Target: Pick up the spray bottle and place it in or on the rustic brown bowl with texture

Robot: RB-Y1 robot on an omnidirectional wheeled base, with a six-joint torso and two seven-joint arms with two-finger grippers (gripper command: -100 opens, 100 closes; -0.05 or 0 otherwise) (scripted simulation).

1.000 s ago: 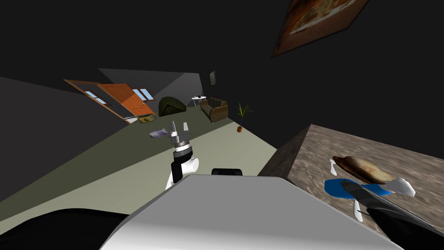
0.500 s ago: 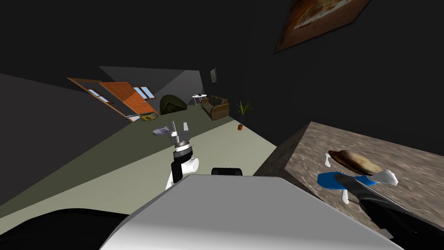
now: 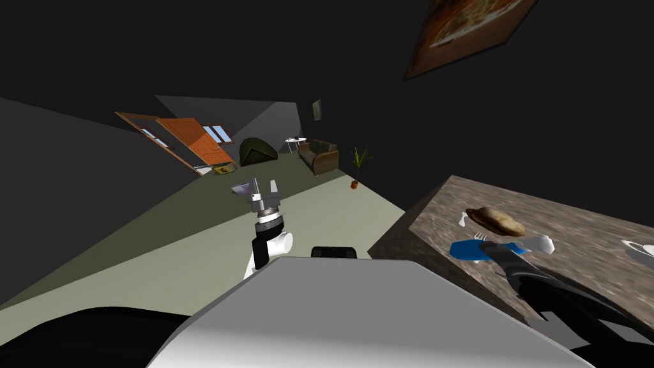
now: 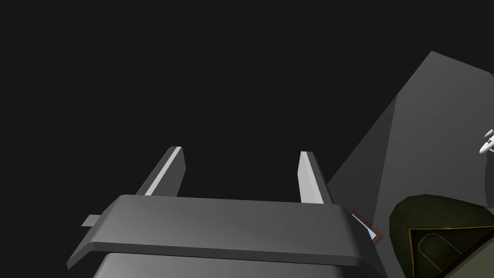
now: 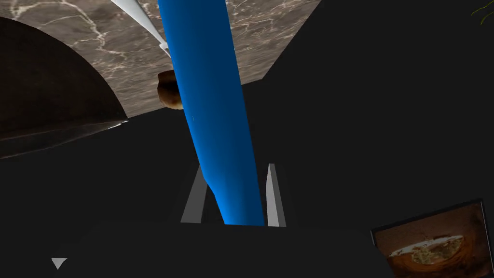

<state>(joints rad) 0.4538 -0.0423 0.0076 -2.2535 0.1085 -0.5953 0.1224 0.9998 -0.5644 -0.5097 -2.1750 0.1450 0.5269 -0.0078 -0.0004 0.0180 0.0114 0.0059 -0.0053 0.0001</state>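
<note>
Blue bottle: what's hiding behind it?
Behind the blue bottle, held by the right gripper with its jaws shut on it, the marbled counter and part of a brown, potato-like food peek out. The bottle covers the rest of the food.

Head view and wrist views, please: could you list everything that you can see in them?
spray bottle: one, blue, white head, in right gripper, over counter
bowl: one, brown, on counter
counter: one, brown stone, my right
dish: one, white, counter, right of bowl
door: one, orange, far left
tent: one, dark green, by door
sofa: one, brown, far wall
table: one, white, by sofa
plant: one, green, beside sofa
picture: one, brown, wall above counter
left gripper: open, over floor
right gripper: shut on spray bottle
</note>
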